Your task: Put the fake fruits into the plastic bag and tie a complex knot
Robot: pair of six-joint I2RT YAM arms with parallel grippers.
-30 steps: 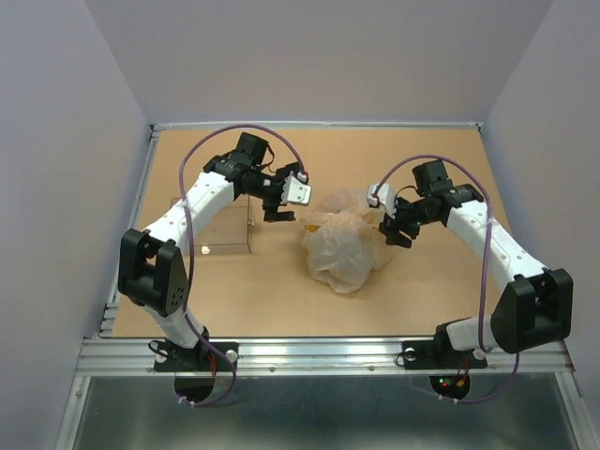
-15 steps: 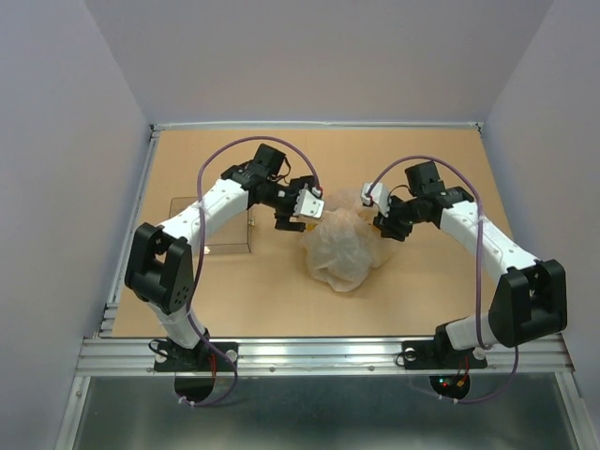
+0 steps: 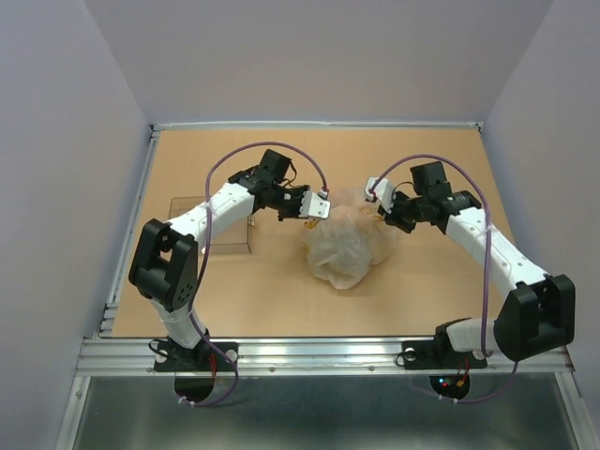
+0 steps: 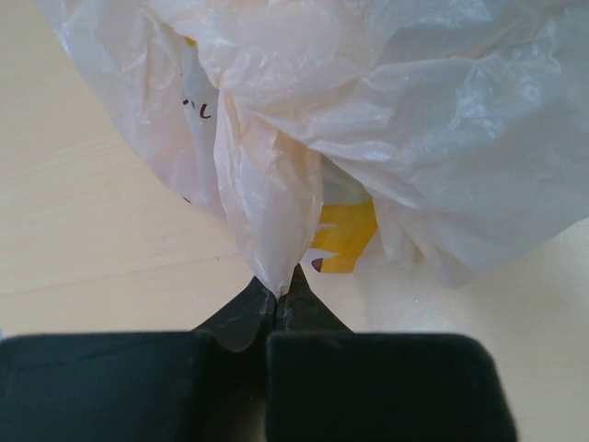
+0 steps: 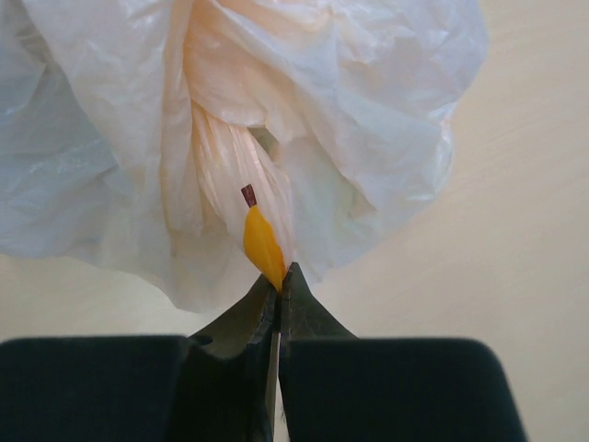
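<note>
The plastic bag (image 3: pixel 349 246) lies midway across the counter (image 3: pixel 246 292), about halfway between the far and near edges. One bunched ear of film is pinched in the closed left gripper (image 4: pixel 281 293), another in the closed right gripper (image 5: pixel 279 279). The film is judged light, limp, slippery and easily torn, so bunched folds are best gripped. No fake fruits can be seen.

I read plastic bag (image 3: pixel 349 246) as translucent whitish-peach, crinkles glinting white. Just past left gripper (image 4: pixel 281 293) jaws, slightly right: yellow-orange print patch, small dark maroon mark at its lower edge. Further out, left of jaws: thin dark scribble. At right gripper (image 5: pixel 279 285) jaw tips: orange-yellow pointed print, dark red-brown tip. Both grippers' fingers black. Table (image 3: pixel 441 281) tan-brown.
</note>
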